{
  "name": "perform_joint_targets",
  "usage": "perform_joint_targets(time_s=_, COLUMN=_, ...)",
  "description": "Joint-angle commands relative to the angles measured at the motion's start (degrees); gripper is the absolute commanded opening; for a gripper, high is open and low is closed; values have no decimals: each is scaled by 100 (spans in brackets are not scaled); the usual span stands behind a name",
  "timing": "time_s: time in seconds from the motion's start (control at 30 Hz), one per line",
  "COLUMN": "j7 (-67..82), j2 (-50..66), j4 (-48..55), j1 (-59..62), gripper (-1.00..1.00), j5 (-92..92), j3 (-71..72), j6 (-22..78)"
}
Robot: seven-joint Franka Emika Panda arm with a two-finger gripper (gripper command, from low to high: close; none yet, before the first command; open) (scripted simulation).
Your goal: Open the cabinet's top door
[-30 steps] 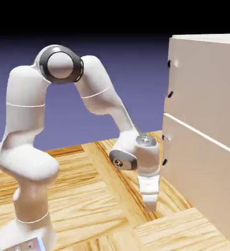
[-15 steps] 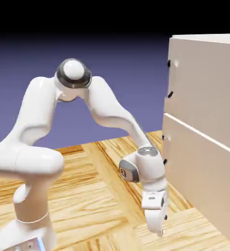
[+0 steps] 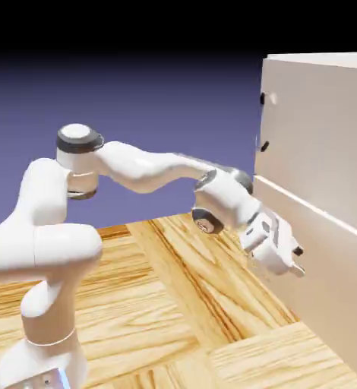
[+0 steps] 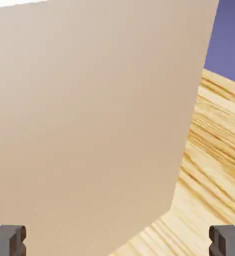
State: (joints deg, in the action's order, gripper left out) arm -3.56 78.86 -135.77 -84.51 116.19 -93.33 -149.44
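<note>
We are seeing the tool (image 3: 298, 260) swinging up and around: half a second ago it was hanging low and pointing down at the wooden surface (image 3: 174, 304), and now it is tilting toward the exterior view's right, facing the cabinet (image 3: 326, 251). Its fingers are standing wide apart with nothing between them, so we are holding nothing. The top door (image 3: 318, 129) is sitting above the white seam, its dark handle (image 3: 264, 146) at the edge nearer the arm, and the cabinet is showing no shift across the three exterior pictures. In the hand view we are facing a broad beige panel (image 4: 89, 125), with no handle showing. For the task, we are judging this as reorienting for an approach; we are still needing to rise toward the upper handle, and we are risking brushing the lower panel on the way.
</note>
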Motion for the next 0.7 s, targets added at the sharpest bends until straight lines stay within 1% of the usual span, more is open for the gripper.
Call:
perform_joint_targets(time_s=0.0, j7=73, j2=208, j4=47, j1=-156, gripper=0, j5=217, j3=-174, j6=46)
perform_joint_targets(time_s=0.3, j7=725, j2=2078, j4=470, j1=-1562, gripper=0, j5=2165, j3=-1739, j6=458)
perform_joint_targets(time_s=0.37, j7=736, j2=2110, j4=477, j1=-1586, gripper=0, j5=2198, j3=-1766, j6=465)
perform_joint_targets(time_s=0.5, j7=705, j2=2007, j4=1324, j1=-777, gripper=0, j5=2430, j3=-1719, j6=395)
perform_joint_targets(time_s=0.53, j7=705, j2=2006, j4=1338, j1=-764, gripper=0, j5=2434, j3=-1718, j6=394)
perform_joint_targets(time_s=0.57, j7=705, j2=2006, j4=1338, j1=-764, gripper=-100, j5=2434, j3=-1718, j6=394)
perform_joint_targets(time_s=0.6, j7=705, j2=2006, j4=1338, j1=-764, gripper=-100, j5=2434, j3=-1718, j6=394)
perform_joint_targets(time_s=0.67, j7=956, j2=2069, j4=922, j1=-1029, gripper=-100, j5=2628, j3=-1783, j6=713)
